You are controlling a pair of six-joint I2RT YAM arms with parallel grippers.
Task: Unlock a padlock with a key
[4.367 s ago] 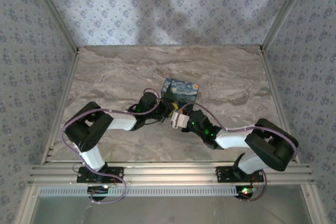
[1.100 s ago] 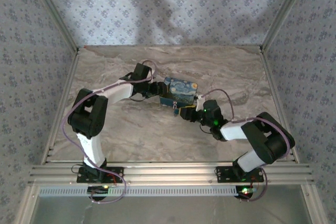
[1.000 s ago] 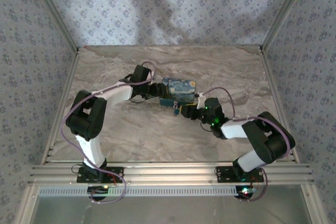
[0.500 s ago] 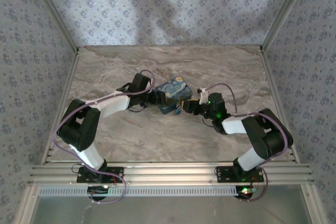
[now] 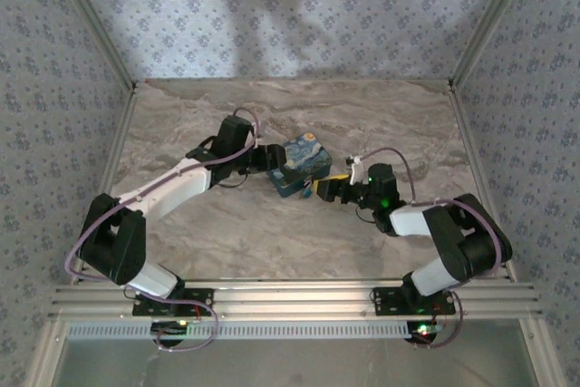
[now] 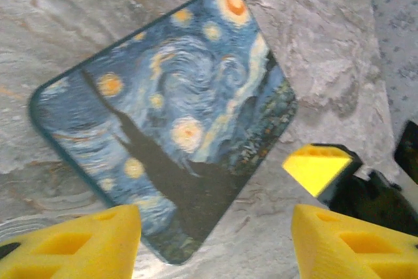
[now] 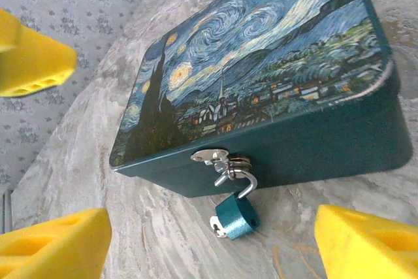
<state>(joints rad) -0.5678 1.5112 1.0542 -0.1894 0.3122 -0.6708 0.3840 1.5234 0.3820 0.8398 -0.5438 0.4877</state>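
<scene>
Drawn apart since four seconds back, left gripper (image 6: 214, 217) wide and empty over the painted box (image 7: 261, 57), right gripper (image 7: 209, 233) wide and empty facing its front wall. Hanging there from the hasp (image 7: 219, 158), small teal padlock (image 7: 235, 218); silver stub (image 7: 215, 228) beneath too tiny to identify.

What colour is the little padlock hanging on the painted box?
The padlock has a teal body and silver shackle; clearest in the right wrist view.

no readable text, labels or numbers anywhere
</scene>
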